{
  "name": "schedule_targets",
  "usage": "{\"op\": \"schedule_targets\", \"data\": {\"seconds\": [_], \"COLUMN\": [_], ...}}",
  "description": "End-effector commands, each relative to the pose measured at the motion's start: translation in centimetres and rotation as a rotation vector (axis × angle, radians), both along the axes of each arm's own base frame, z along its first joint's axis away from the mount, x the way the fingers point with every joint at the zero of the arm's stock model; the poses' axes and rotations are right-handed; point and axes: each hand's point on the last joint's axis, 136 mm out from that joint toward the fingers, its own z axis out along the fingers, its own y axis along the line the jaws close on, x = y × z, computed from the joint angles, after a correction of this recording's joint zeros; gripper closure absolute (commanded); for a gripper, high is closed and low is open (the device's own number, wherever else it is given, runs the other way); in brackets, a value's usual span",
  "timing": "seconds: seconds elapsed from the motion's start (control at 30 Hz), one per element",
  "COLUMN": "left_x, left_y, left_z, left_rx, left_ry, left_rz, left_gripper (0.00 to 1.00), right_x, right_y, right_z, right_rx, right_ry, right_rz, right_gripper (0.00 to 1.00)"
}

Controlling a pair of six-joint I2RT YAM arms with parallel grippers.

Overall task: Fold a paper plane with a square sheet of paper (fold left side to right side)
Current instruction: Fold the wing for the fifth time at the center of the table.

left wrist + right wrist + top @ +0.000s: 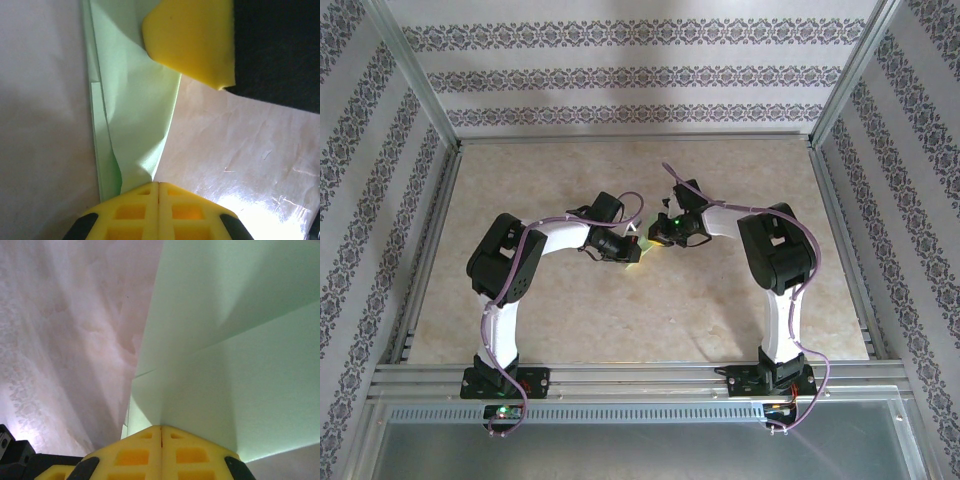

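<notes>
The sheet of paper (135, 110) is light green and folded into a narrow, layered strip that tapers toward my left gripper (158, 186). That gripper is shut with the paper's narrow end between its yellow fingertips. At the strip's far end, a yellow finger (190, 40) of the right gripper presses on the paper. In the right wrist view the creased green paper (225, 340) spreads up and right from my right gripper (161, 429), which is shut on its edge. From above, the left gripper (630, 250) and right gripper (656, 238) nearly meet at mid-table.
The beige marbled tabletop (720, 300) lies under both arms, with glare near the left gripper (260, 210). Patterned walls and metal frame posts (840, 90) close in the left, right and far sides. A metal rail (640, 380) runs along the near edge by the arm bases.
</notes>
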Motion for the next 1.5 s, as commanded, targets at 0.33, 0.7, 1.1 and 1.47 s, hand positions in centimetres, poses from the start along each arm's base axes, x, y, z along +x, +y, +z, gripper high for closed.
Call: {"op": "schedule_targets", "data": {"seconds": [0.33,0.7,1.1,1.47], "left_x": [-3.3,-3.2,-3.1,-2.9], "left_y": [3.2,2.9,2.7,2.9], "left_z": [-4.0,-3.8,-3.7,-3.9], "left_rx": [0.117,0.100,0.096,0.111], "left_ry": [0.189,0.186,0.185,0.182], "left_rz": [0.047,0.041,0.034,0.036], "left_gripper": [0.99,0.99,0.99,0.99], "right_x": [-0.5,-2.6,-3.9,-4.3], "right_y": [-1.4,0.6,2.2,0.5], "right_z": [3.4,2.4,0.5,-2.6], "right_rx": [0.022,0.030,0.032,-0.060], "right_ry": [-0.006,0.022,0.055,0.089], "right_rz": [-0.099,-0.120,-0.109,-0.113], "right_gripper": [1.00,1.00,1.00,1.00]}}
